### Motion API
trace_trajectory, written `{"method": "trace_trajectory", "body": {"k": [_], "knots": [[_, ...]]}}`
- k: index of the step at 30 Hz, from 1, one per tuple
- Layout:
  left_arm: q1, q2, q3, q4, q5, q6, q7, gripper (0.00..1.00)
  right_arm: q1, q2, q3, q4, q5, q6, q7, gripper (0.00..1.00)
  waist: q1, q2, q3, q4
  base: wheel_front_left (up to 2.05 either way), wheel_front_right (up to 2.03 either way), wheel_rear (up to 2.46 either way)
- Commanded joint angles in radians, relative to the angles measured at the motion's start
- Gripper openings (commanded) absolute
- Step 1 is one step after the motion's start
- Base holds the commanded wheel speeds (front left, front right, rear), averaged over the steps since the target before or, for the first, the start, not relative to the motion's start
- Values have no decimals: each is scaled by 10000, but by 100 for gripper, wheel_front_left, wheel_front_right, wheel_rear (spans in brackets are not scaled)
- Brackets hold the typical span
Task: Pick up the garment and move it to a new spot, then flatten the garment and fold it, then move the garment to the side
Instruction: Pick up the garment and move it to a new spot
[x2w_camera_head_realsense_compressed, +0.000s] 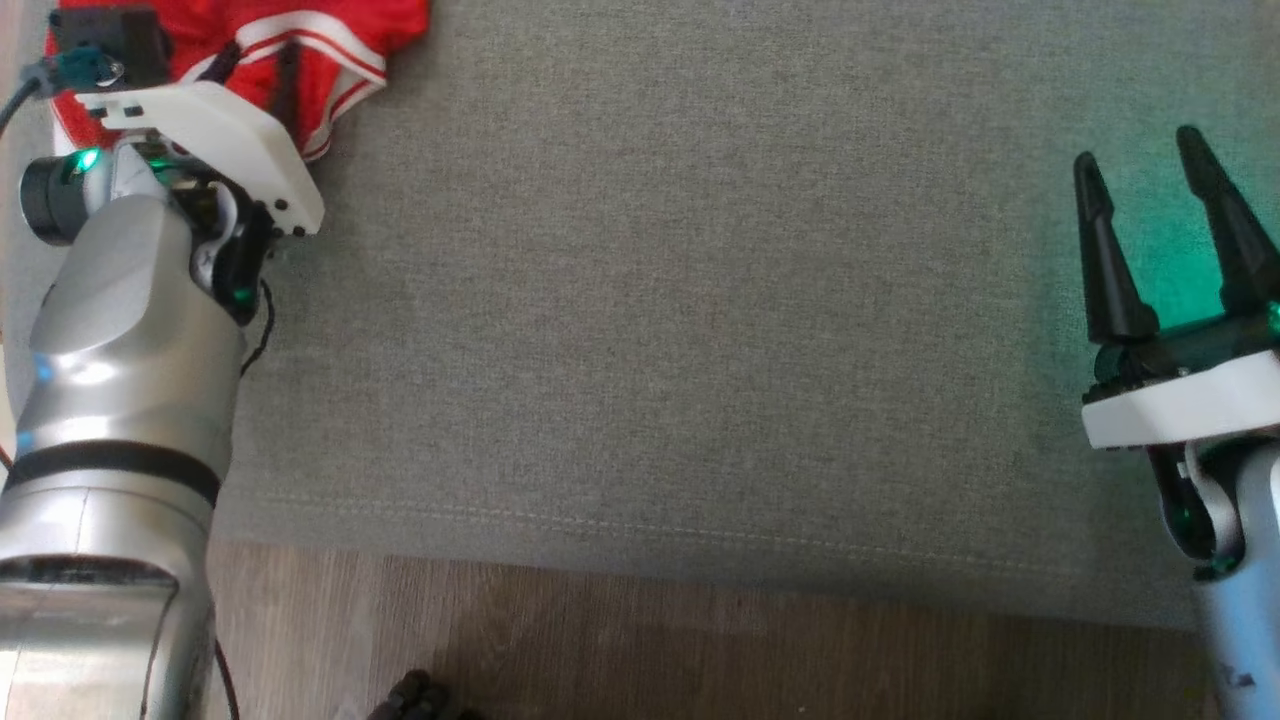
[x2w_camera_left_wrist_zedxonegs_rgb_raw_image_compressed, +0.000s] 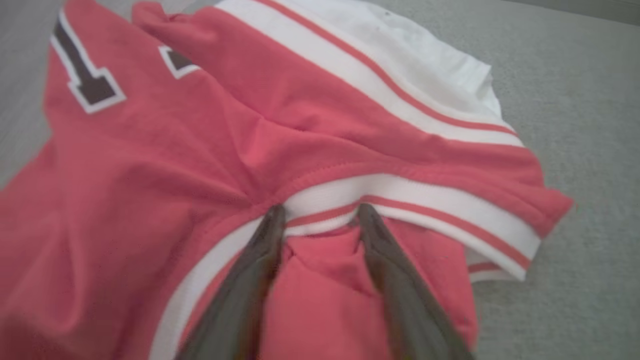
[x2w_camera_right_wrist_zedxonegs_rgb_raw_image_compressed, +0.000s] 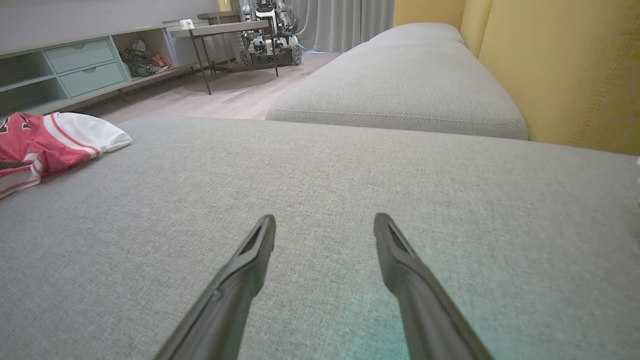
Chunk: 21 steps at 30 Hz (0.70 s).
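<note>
Fingers (x2w_camera_left_wrist_zedxonegs_rgb_raw_image_compressed: 240, 290) of the left hand (x2w_camera_left_wrist_zedxonegs_rgb_raw_image_compressed: 317, 212) are seen fairly wide apart, their dark tips pressed onto the white-and-red striped trim of a crumpled red sports jersey (x2w_camera_left_wrist_zedxonegs_rgb_raw_image_compressed: 150, 150) marked with dark, white-edged numerals. A bulge of red cloth lies between the two fingers, but the jaws are not closed on it. The right hand (x2w_camera_right_wrist_zedxonegs_rgb_raw_image_compressed: 325, 222) is held wide open and holds nothing; it is poised just above bare cloth, well apart from the jersey.

Both hands are set over a broad grey woven sofa seat (x2w_camera_head_realsense_compressed: 700, 300), and the jersey is found at its far left corner in the head view. A strip of brown wooden floor (x2w_camera_head_realsense_compressed: 700, 650) is seen along the seat's near edge. Beyond the seat a second grey cushion (x2w_camera_right_wrist_zedxonegs_rgb_raw_image_compressed: 400, 80) is placed against a yellow padded backrest (x2w_camera_right_wrist_zedxonegs_rgb_raw_image_compressed: 575, 65). Farther off, a pale teal drawer unit (x2w_camera_right_wrist_zedxonegs_rgb_raw_image_compressed: 85, 65) and a grey curtain (x2w_camera_right_wrist_zedxonegs_rgb_raw_image_compressed: 340, 20) are seen.

The silver left forearm (x2w_camera_head_realsense_compressed: 120, 400) is stretched forward along the left side of the head view, its wrist bent down over the jersey. The right hand's fingers are pointed forward, low over the seat, where a green glow is cast.
</note>
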<state>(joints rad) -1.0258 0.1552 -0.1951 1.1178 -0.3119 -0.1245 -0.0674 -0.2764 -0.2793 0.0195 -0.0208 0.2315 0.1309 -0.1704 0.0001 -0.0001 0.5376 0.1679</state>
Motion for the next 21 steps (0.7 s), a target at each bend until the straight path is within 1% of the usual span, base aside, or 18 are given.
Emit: {"method": "trace_trajectory", "body": {"k": [1,3,8,11,13,18,19,20,21], "knots": [[-176,470,75,25,-63,-40,23,0,-68,-38,155,-284,48,-2,-120,100,-1,1,-15,-8,0,0,0],[-244,499,-26,86,-72,-48,-319,0,-89,-10,146,-240,43,-2,-141,100,-1,1,-62,-9,0,0,0],[-472,694,-190,-171,48,-53,-1586,0,-126,123,229,-7,52,-2,-258,100,-1,1,-416,-5,0,0,0],[-551,756,-224,-533,154,-30,-1833,0,-141,213,290,141,66,-2,-320,100,-1,1,-642,-30,0,0,0],[-557,728,-210,-1053,200,-30,-1919,0,-145,334,347,299,73,-2,-387,100,-1,1,-911,-73,0,0,0],[-232,605,-243,-3177,447,-40,-1939,0,-237,685,464,773,133,-2,-576,100,-1,1,-1596,-352,0,0,0],[-154,560,-321,-3525,480,-44,-1940,0,-264,761,478,874,145,-2,-615,100,-1,1,-1724,-442,0,0,0],[-56,468,-592,-4140,509,-52,-1941,0,-323,917,448,1061,149,-2,-690,100,-1,1,-1935,-645,0,0,0],[-32,422,-814,-4430,494,-54,-1941,0,-360,1004,413,1155,153,-2,-723,100,-1,1,-2024,-763,0,0,0]]}}
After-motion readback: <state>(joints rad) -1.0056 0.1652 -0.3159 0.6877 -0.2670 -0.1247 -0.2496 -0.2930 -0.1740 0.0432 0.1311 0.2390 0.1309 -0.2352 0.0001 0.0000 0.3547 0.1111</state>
